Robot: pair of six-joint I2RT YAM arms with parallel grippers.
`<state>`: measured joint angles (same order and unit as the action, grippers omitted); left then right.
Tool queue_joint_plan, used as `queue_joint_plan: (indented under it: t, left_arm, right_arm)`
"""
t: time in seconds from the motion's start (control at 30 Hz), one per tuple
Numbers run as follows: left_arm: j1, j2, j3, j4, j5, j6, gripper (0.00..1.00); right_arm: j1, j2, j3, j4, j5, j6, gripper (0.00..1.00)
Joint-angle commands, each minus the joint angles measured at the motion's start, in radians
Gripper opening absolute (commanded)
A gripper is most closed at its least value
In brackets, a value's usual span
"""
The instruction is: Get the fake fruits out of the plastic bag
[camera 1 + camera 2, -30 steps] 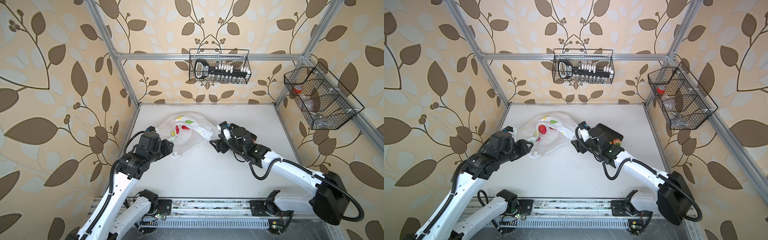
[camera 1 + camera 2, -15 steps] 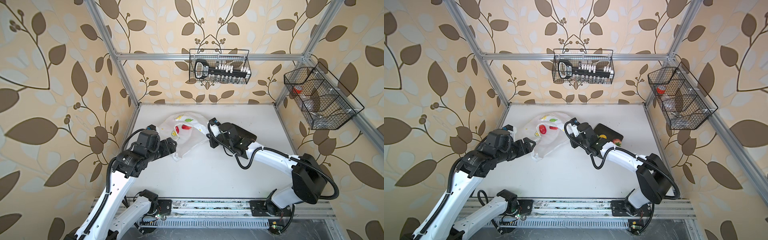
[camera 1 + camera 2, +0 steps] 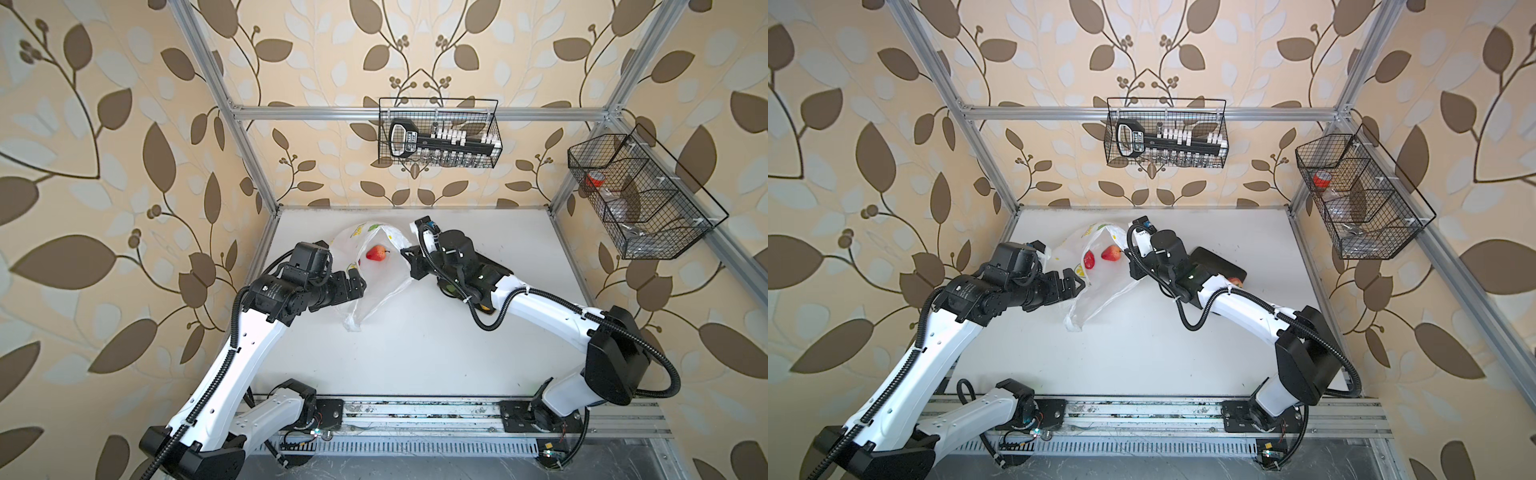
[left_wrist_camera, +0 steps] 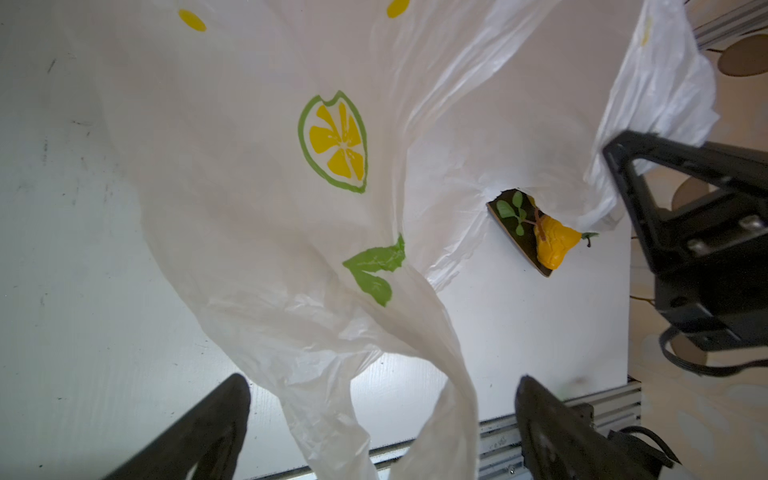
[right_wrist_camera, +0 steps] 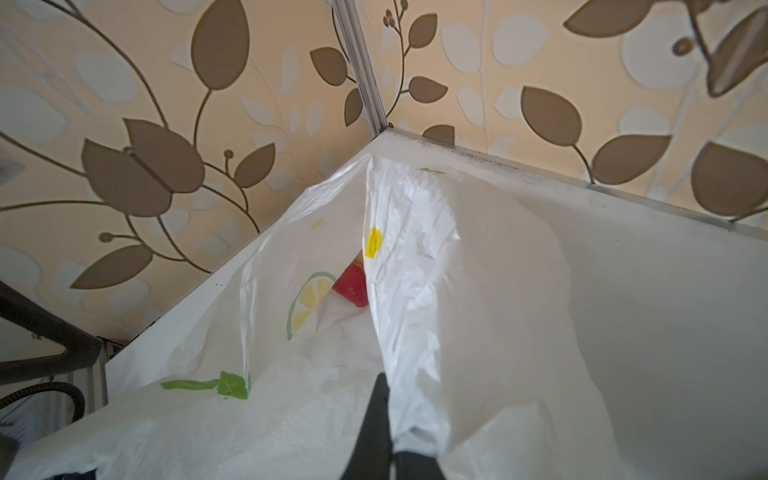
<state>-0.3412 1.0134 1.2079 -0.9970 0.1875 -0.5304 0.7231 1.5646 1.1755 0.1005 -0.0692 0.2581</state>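
Right gripper (image 5: 384, 388), pinched shut on a fold of the plastic bag (image 3: 376, 291), lifts that edge off the desk (image 3: 415, 353) so the mouth gapes. Left gripper (image 4: 380, 390) stands wide and holds nothing; a loop handle (image 4: 453, 399) of the bag hangs slack between its jaws. Two fake fruits lie inside the bag: a red-orange pear (image 3: 1111, 252) and, beside it, what I take for a strawberry (image 3: 1089, 259), half veiled by film. Others, a yellow one (image 4: 550, 245) among them, rest on the dark tray (image 3: 1214, 258) near the right arm. I judge the step to be opening the bag for a pick. Next I must steer the left gripper clear of the handle and into the mouth, closing on fruit, not film.
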Motion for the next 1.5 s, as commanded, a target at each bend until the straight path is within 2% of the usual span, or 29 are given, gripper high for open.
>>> queue_joint_plan:
  t: [0.0, 0.13, 0.3, 0.4, 0.47, 0.6, 0.7, 0.77, 0.8, 0.9, 1.03, 1.1, 1.17, 1.33, 1.47]
  left_arm:
    - [-0.014, 0.009, 0.065, -0.013, 0.063, 0.031, 0.99]
    - [-0.081, 0.042, 0.102, -0.092, -0.020, 0.097, 0.99]
    - [-0.233, 0.139, 0.163, -0.188, -0.197, 0.173, 0.99]
    - [-0.288, 0.196, 0.191, -0.223, -0.305, 0.190, 0.99]
    - [-0.305, 0.228, 0.210, -0.233, -0.345, 0.207, 0.99]
    - [-0.347, 0.267, 0.223, -0.210, -0.356, 0.236, 0.99]
    - [-0.379, 0.305, 0.207, -0.220, -0.424, 0.251, 0.96]
    - [-0.382, 0.327, 0.196, -0.241, -0.486, 0.250, 0.88]
    - [-0.383, 0.334, 0.192, -0.253, -0.521, 0.246, 0.80]
    - [-0.383, 0.325, 0.173, -0.268, -0.638, 0.217, 0.44]
    - [-0.382, 0.269, 0.148, -0.279, -0.746, 0.159, 0.24]
    - [-0.382, 0.213, 0.120, -0.264, -0.774, 0.110, 0.10]
    - [-0.382, 0.135, 0.074, -0.221, -0.773, 0.051, 0.01]
    - [-0.381, -0.093, -0.130, 0.012, -0.639, -0.077, 0.00]
    - [-0.381, -0.190, -0.241, 0.112, -0.578, -0.164, 0.00]
  right_arm:
    - [0.010, 0.033, 0.037, 0.021, -0.035, 0.031, 0.00]
    - [0.011, 0.046, 0.054, 0.031, -0.045, 0.049, 0.00]
    - [0.012, 0.057, 0.082, 0.033, -0.055, 0.059, 0.00]
    - [0.011, 0.059, 0.087, 0.033, -0.052, 0.063, 0.00]
    - [0.011, 0.059, 0.087, 0.033, -0.052, 0.069, 0.00]
    - [0.011, 0.056, 0.080, 0.033, -0.042, 0.076, 0.00]
    - [0.012, 0.052, 0.076, 0.033, -0.035, 0.081, 0.00]
    - [0.010, 0.048, 0.074, 0.030, -0.026, 0.080, 0.00]
    - [0.011, 0.043, 0.071, 0.029, -0.020, 0.081, 0.00]
    - [0.006, 0.029, 0.053, 0.018, 0.012, 0.080, 0.00]
    - [-0.022, 0.003, 0.011, 0.003, 0.053, 0.093, 0.00]
    - [-0.027, -0.007, -0.017, -0.012, 0.080, 0.102, 0.00]
    - [-0.060, -0.011, -0.044, -0.023, 0.100, 0.109, 0.00]
    - [-0.073, -0.010, -0.085, -0.033, 0.090, 0.128, 0.02]
    - [-0.071, -0.029, -0.085, -0.036, 0.061, 0.150, 0.23]
